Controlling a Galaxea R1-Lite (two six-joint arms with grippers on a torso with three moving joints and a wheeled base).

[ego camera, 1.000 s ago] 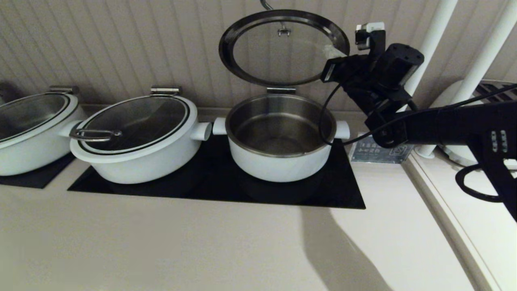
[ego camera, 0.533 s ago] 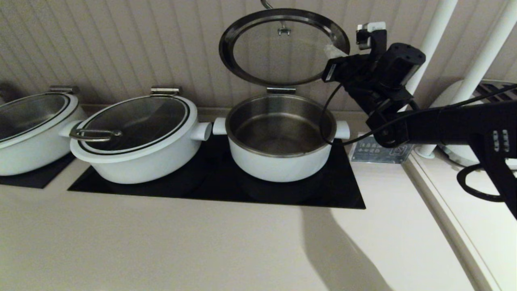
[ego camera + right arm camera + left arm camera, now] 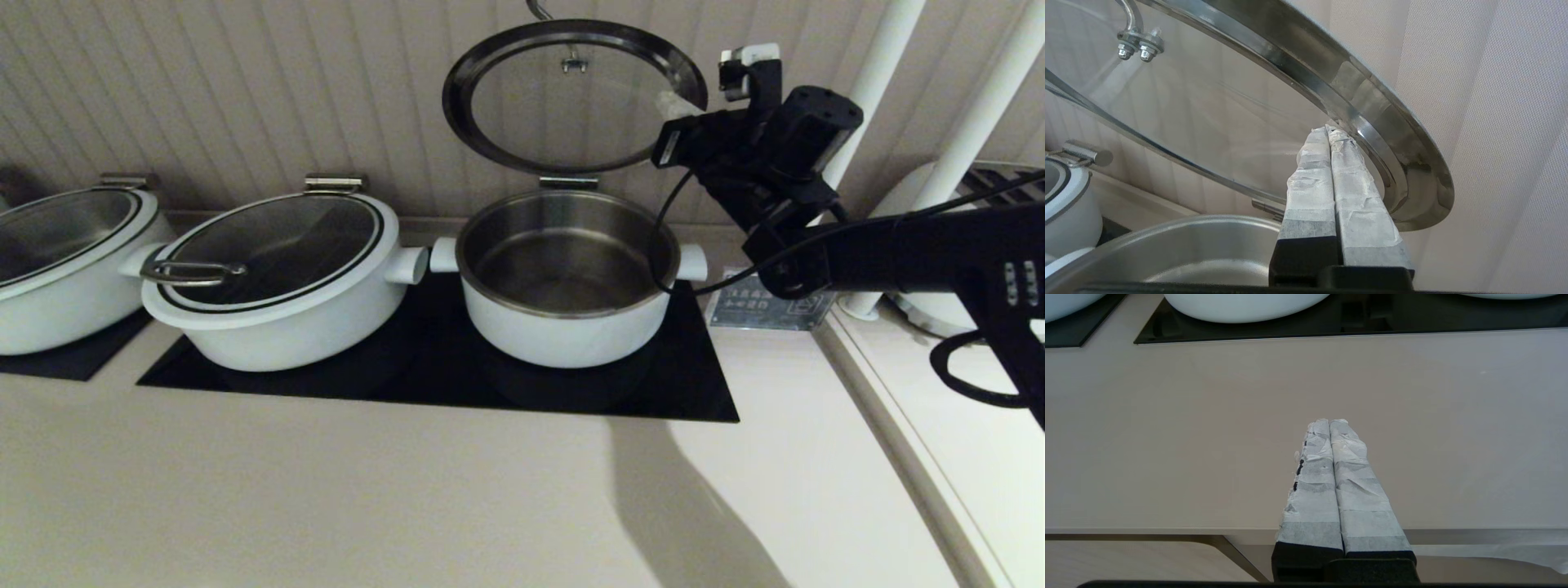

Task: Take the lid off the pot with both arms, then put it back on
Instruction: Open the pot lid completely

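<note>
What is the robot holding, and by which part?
Nothing is gripped. The right pincer, shut, only touches the underside of the raised lid near its rim; the left pincer is shut on nothing.

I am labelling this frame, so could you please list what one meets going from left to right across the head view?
Partly cut-off white pot → oval pot with closed glass lid → the pot, open, with the lid raised above it → right gripper at the lid's rim → control panel → white posts.

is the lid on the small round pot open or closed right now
Open. The lid stands raised on its hinge above the pot, whose steel inside shows; right gripper touches its rim.
</note>
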